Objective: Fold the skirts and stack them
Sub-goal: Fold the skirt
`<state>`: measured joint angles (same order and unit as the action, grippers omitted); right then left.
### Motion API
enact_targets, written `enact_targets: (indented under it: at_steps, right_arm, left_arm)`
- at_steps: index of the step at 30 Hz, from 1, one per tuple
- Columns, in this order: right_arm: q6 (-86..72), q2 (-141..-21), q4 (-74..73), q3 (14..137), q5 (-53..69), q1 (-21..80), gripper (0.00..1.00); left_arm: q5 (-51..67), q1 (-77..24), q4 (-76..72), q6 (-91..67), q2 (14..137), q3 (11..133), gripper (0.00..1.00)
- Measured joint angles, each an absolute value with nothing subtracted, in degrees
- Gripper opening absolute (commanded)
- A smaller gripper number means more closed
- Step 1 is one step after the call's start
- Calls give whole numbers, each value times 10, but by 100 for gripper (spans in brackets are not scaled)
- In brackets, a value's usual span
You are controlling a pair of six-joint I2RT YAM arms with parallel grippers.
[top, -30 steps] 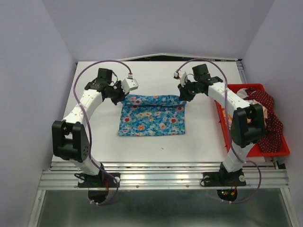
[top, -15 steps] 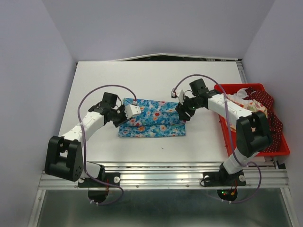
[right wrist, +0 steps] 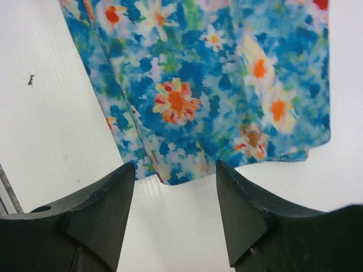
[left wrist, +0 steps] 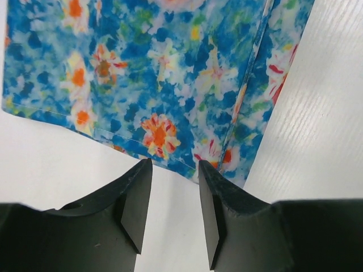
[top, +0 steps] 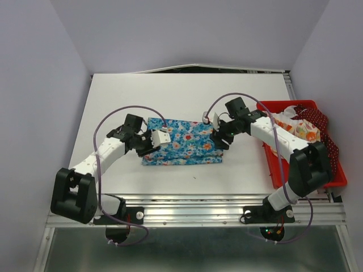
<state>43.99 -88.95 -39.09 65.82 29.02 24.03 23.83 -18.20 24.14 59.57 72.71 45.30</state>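
Observation:
The blue skirt with multicoloured flowers point(top: 181, 141) lies folded on the white table point(top: 187, 96), one layer over the other. My left gripper point(top: 147, 148) sits at its left edge, open and empty. In the left wrist view the blue skirt point(left wrist: 159, 73) lies just beyond the left gripper point(left wrist: 174, 164), with bare table between the jaws. My right gripper point(top: 220, 143) is at the right edge, open too. The right wrist view shows the blue skirt point(right wrist: 210, 85) ahead of the right gripper point(right wrist: 174, 167). The cream-white skirt point(top: 298, 127) and the dark red skirt point(top: 324, 136) lie bunched in a tray.
A red tray point(top: 272, 164) stands at the table's right side, close behind my right arm. Grey walls close in the table on the left, back and right. A metal rail runs along the near edge.
Both grippers carried the skirt's far edge toward me, laid it over the near half, then opened and let go. The skirt is now folded over.

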Motion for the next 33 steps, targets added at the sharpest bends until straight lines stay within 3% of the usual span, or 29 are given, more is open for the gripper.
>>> enact_targets:
  at_steps: [12,19,21,23,24,25,27,33]
  right_arm:
    - [430,-927,-345,606,230,312,56]
    - [425,-955,-304,598,185,314,43]
    - [424,-956,-296,598,180,316,36]
    - [424,-957,-291,598,176,320,24]
    - [424,-957,-291,598,175,321,14]
    - [424,-957,-289,598,173,323,13]
    - [426,-957,-288,598,170,326,2]
    - [422,-956,-299,603,169,331,1]
  left_arm:
    - [219,-216,242,584,812,462,45]
    - [211,-224,238,581,844,462,27]
    - [209,-224,238,581,850,462,20]
    - [209,-224,239,581,851,462,12]
    - [209,-224,240,582,851,462,3]
    - [209,-224,240,582,851,462,0]
    - [208,-224,241,583,850,462,0]
    - [206,-224,266,583,838,471,0]
